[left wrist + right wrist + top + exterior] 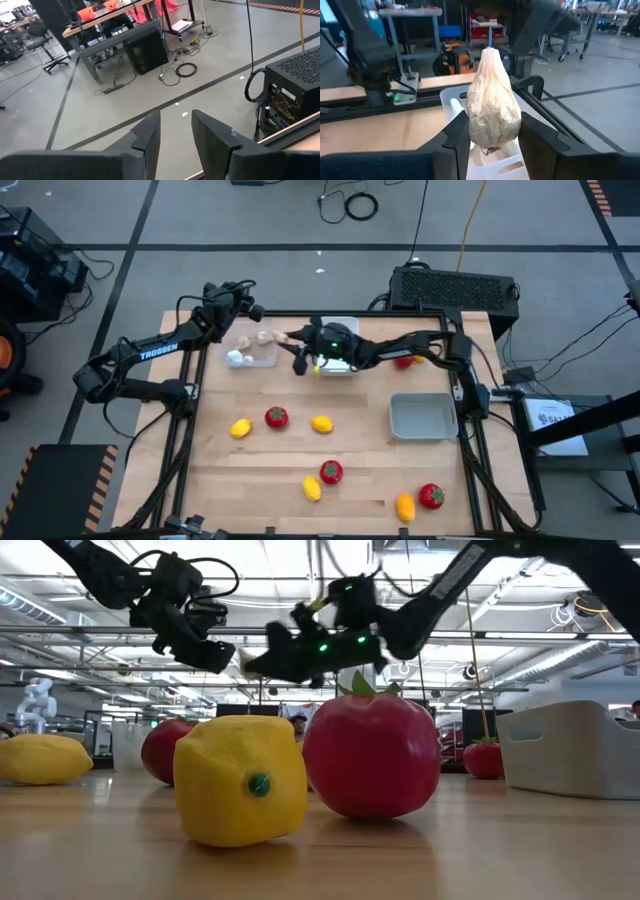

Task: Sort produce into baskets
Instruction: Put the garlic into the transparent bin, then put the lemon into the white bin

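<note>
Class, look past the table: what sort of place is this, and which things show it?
Probably a robotics lab or workshop: bare concrete floor with loose cables, workbenches and office chairs, and exposed ceiling pipework.

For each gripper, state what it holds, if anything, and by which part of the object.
The right gripper pinches a whitish garlic bulb by its rounded lower sides, pointed tip upward. The left gripper holds nothing; its fingers stand apart.

**Colours on the desk**

The desk (250,470) was pale wood. Tomatoes (276,417) were red with green tops, lemons (321,423) yellow. The garlic bulb (491,100) was creamy white with tan streaks. One basket (422,417) was grey, another (253,352) clear.
</note>
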